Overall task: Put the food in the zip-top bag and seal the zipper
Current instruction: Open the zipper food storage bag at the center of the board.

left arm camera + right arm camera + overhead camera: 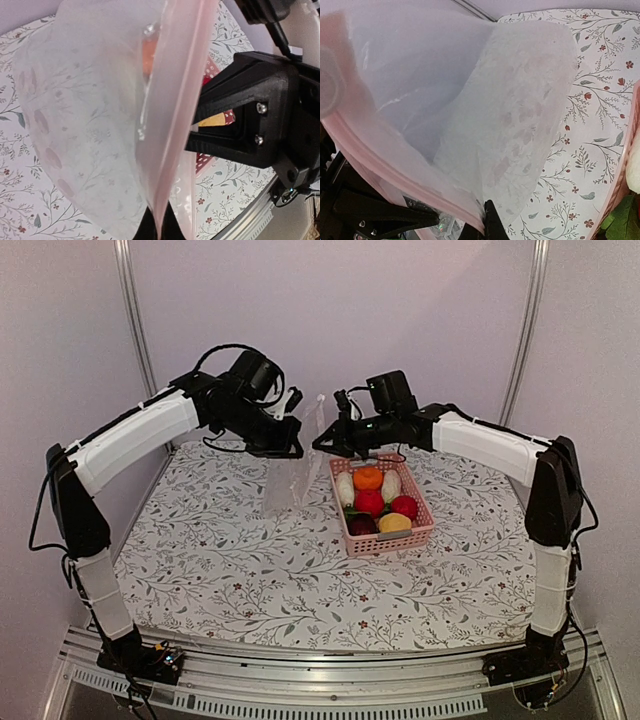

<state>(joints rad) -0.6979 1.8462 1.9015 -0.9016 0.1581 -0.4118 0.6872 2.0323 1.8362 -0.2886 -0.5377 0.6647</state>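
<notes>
The clear zip-top bag (293, 478) hangs upright above the table between my two grippers, empty. My left gripper (292, 432) is shut on its mouth edge, and my right gripper (333, 437) is shut on the same edge from the other side. In the left wrist view the pink-tinted zipper (172, 130) runs down into my shut left gripper (159, 227). In the right wrist view the zipper (375, 155) runs into my shut right gripper (482, 225). The food (369, 502) lies in the pink basket (424, 502): orange, red, yellow, cream-white and dark purple pieces.
The basket stands right of the bag, just below my right gripper. Its rim (624, 172) and green leaves (625, 220) show at the right edge of the right wrist view. The flowered tablecloth (240, 570) spreads in front. Walls stand behind and at the sides.
</notes>
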